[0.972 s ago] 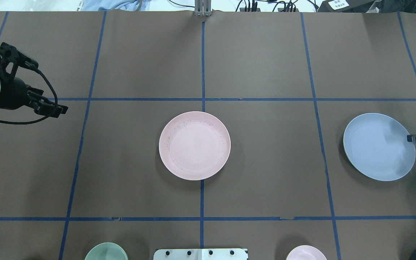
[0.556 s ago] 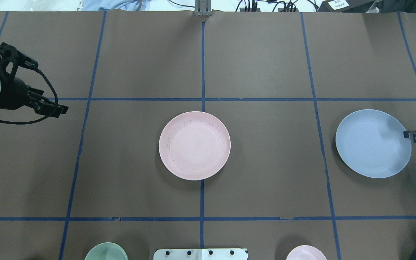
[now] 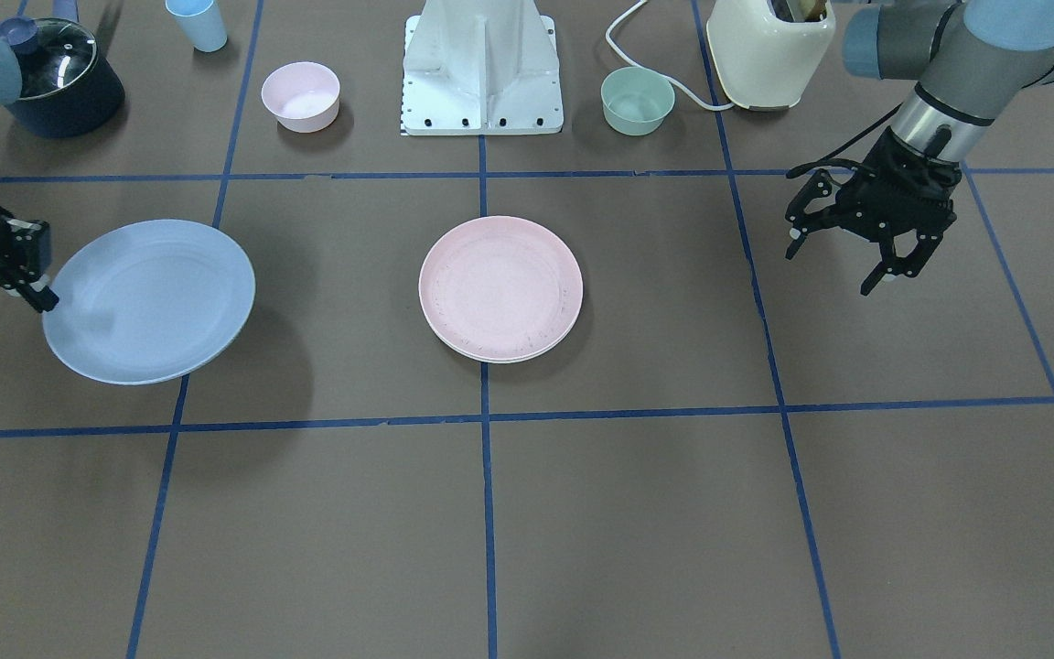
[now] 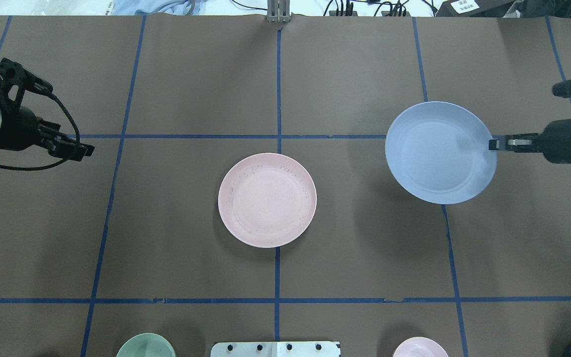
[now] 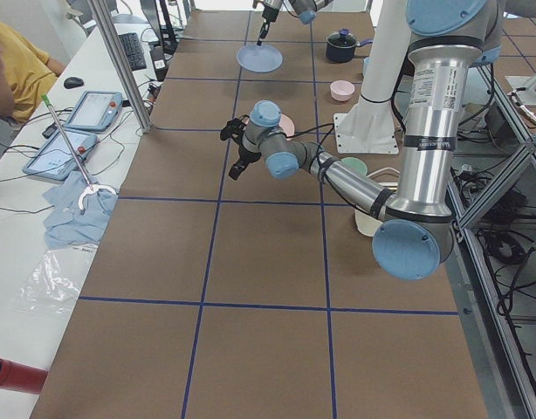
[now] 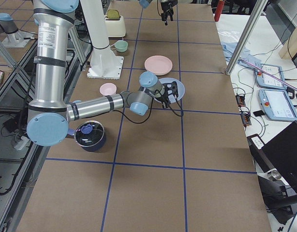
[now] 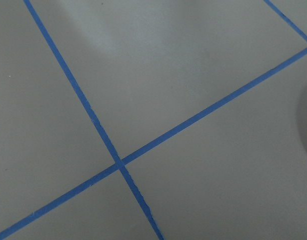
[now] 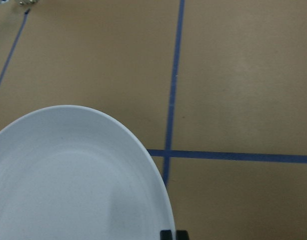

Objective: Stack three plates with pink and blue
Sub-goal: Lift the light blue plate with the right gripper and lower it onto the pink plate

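Nearest the robot's base, a green bowl (image 3: pixel 637 99) and a pink bowl (image 3: pixel 300 94) were seen standing on the table (image 4: pixel 355 74), well apart from each other and not involved in the work. Farther out, at the table's middle, the pink plate (image 4: pixel 267 200) was found lying flat. A paler rim showed under its edge in the front-facing view, which was taken to be the cream plate (image 3: pixel 527 354) beneath it, so 2 of the 3 plates were judged already stacked. Beyond and to the right, the blue plate (image 4: pixel 439 151) was held clear of the table, its shadow cast on the surface below it. It was pinched at its rim by the right gripper (image 4: pixel 492 144), whose fingers were closed narrowly on the edge. Within the last second this plate had been lifted from the table's right side and carried inward and away from the base, though it was not yet over the pink plate. The carry was therefore judged about half done, with lowering and release left. The left gripper (image 3: pixel 831 271) was seen unmoved at the far left, fingers spread wide and holding nothing.
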`<state>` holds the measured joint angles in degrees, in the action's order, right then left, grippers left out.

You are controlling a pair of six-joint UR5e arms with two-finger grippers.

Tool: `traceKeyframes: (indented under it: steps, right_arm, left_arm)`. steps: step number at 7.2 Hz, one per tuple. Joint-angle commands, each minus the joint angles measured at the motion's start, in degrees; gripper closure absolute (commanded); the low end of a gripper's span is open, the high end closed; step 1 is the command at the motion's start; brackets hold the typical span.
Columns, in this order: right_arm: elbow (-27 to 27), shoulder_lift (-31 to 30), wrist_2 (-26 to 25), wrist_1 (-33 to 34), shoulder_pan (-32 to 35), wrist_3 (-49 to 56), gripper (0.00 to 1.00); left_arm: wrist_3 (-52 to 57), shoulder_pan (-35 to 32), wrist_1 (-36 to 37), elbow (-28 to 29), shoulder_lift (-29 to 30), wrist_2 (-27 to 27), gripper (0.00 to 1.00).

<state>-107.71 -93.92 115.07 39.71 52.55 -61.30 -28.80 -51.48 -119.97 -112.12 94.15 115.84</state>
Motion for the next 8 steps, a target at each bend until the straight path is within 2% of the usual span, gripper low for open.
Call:
traceKeyframes:
  steps: [1,3,4,5,6,8]
  right_arm:
    - [-3.2,7.1,-2.3,3.7,-7.4,-8.4,1.00]
    - [-6.1,12.1,-13.7,13.5,-16.3,-12.1,1.00]
    - [-5.8,17.6,-15.4,22.3,-19.1,-12.3,1.00]
    - [-4.9,22.6,-20.4,28.4,-23.5,-14.8,1.00]
    - [-2.6,25.9,-24.6,30.7,-27.0,-17.1,1.00]
    - [0.4,27.8,-26.3,31.1,-28.8,-17.5,1.00]
  left_arm:
    - [-1.5,0.1,0.0,-0.3,0.2,0.0,0.00]
    - [-2.1,0.2,0.0,-0.2,0.4,0.0,0.00]
    - [-2.2,0.2,0.0,-0.2,0.4,0.0,0.00]
    - [-2.1,0.2,0.0,-0.2,0.4,0.0,0.00]
    - [-2.1,0.2,0.0,-0.2,0.4,0.0,0.00]
    - [-2.2,0.2,0.0,-0.2,0.4,0.0,0.00]
